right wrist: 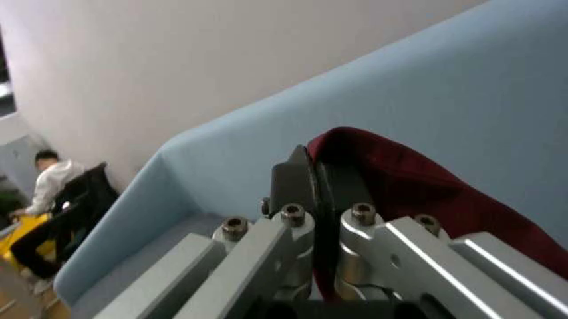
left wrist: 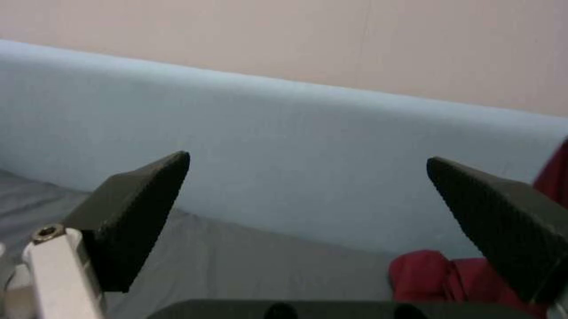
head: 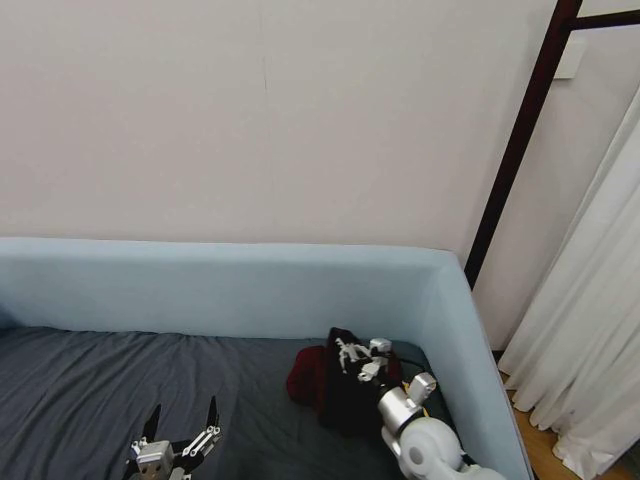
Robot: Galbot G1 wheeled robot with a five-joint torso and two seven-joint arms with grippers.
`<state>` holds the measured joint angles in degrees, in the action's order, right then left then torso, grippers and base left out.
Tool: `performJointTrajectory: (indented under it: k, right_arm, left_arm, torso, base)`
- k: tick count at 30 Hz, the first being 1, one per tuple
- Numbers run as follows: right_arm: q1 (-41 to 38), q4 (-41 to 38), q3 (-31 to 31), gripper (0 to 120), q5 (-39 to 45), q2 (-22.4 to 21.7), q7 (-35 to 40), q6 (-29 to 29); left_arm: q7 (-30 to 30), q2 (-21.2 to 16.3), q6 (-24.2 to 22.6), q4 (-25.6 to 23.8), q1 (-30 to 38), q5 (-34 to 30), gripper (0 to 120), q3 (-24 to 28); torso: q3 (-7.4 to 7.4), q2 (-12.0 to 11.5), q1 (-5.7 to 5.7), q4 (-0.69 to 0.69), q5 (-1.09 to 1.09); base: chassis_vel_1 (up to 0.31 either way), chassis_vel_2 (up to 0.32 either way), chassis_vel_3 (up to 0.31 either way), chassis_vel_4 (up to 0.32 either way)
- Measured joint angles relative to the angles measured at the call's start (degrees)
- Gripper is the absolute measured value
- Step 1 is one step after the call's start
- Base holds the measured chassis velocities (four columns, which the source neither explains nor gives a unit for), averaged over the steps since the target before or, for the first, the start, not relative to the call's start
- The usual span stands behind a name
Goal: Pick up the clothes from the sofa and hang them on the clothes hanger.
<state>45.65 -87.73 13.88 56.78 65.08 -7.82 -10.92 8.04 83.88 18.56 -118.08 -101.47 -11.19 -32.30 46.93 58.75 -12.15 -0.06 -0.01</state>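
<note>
A dark red garment (head: 308, 376) lies bunched at the right end of the grey sofa seat (head: 90, 390), close to the armrest. My right gripper (head: 347, 353) is shut on a raised fold of it; in the right wrist view the fingers (right wrist: 302, 183) are pressed together with red cloth (right wrist: 417, 179) draped beside them. My left gripper (head: 181, 428) hovers open over the seat to the garment's left, holding nothing. In the left wrist view the left gripper (left wrist: 310, 193) faces the sofa back, with the garment (left wrist: 435, 276) off to one side. A dark pole of the clothes hanger (head: 515, 150) rises behind the sofa's right corner.
The light blue sofa back (head: 220, 290) and right armrest (head: 455, 330) wall in the seat. White curtains (head: 590, 340) hang at the far right over a wooden floor (head: 540, 455). A plain wall stands behind.
</note>
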Motion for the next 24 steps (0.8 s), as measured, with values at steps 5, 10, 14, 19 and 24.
performJointTrajectory:
  k: [5, 10, 14, 19, 24]
  right_arm:
    - [-5.96, 9.8, 4.9, 0, -1.72, 4.81, -4.43, -1.13]
    - [-11.01, 20.69, 10.84, 0, -3.71, 12.32, -8.52, -2.13]
    - [-11.71, 23.35, 13.54, 0, -4.98, 15.57, -8.41, -2.17]
    - [-11.19, 22.39, 14.85, 4, -8.12, 15.86, -3.54, -2.12]
    - [-10.64, 19.87, 14.2, 23, -7.04, 12.5, -4.71, -0.72]
  left_arm:
    - [0.12, 0.06, 0.08, -0.12, -0.4, -0.04, 100, -0.64]
    - [0.16, 0.43, 0.27, -0.88, -0.97, -0.09, 100, -1.42]
    - [0.19, 0.6, 0.62, -0.99, -1.31, -0.1, 100, -1.68]
    - [0.23, 0.69, 0.73, -0.8, -1.18, -0.11, 100, -1.67]
    - [0.23, 1.22, 0.73, -0.1, -0.64, 0.39, 100, -0.88]
  torso:
    - [0.01, 0.0, 0.0, -0.02, -0.02]
    - [0.01, 0.0, -0.01, 0.0, 0.0]
    - [0.01, 0.0, -0.01, -0.02, -0.01]
    - [0.01, 0.0, -0.01, -0.02, 0.01]
    - [0.0, 0.0, 0.0, -0.03, 0.01]
  base:
    - [0.0, 0.0, 0.0, 0.0]
    - [0.0, 0.0, 0.0, 0.0]
    - [0.0, 0.0, 0.0, 0.0]
    - [0.0, 0.0, 0.0, 0.0]
    - [0.0, 0.0, 0.0, 0.0]
